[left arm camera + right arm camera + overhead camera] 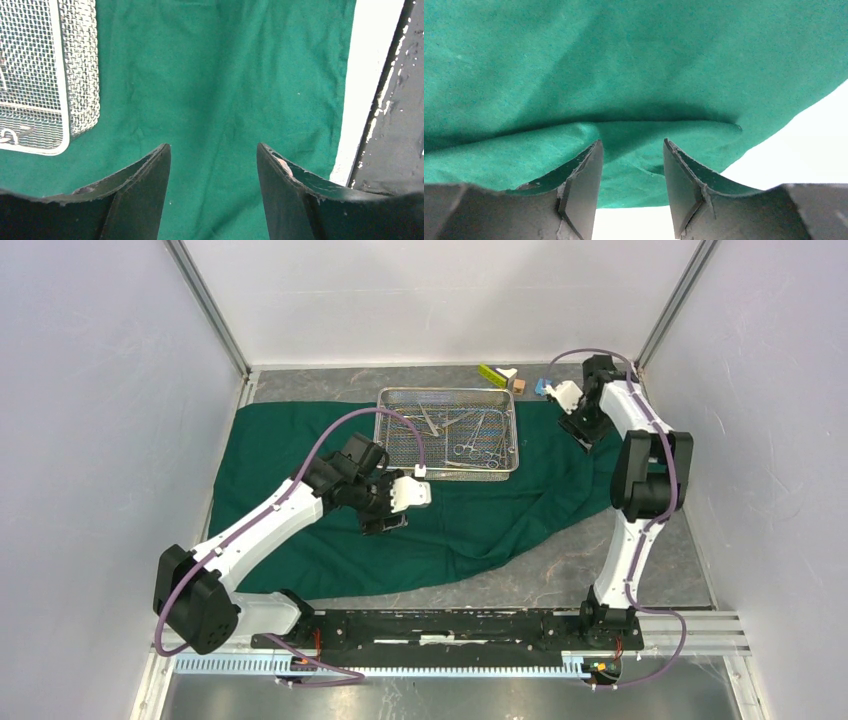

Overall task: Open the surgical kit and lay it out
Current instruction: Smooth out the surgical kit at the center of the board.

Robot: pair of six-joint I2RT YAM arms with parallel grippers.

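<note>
the dark green cloth (480, 525) lies spread open on the grey table (560, 570), and the silver mesh tray (445, 395) rests on its far part. ring-handled clamps (470, 448) and tweezers (430, 420) lie loose inside the tray. the left gripper (214, 150) hovers over the cloth just in front of the tray's near left corner, its 2 fingers spread with nothing between them. the right gripper (631, 145) sits low on the cloth to the right of the tray, fingers apart, with a raised fold of cloth at their tips. behind the tray's far right corner sit 3 small blocks: yellow-green (490, 373), brown (518, 385) and blue (541, 387).
</note>
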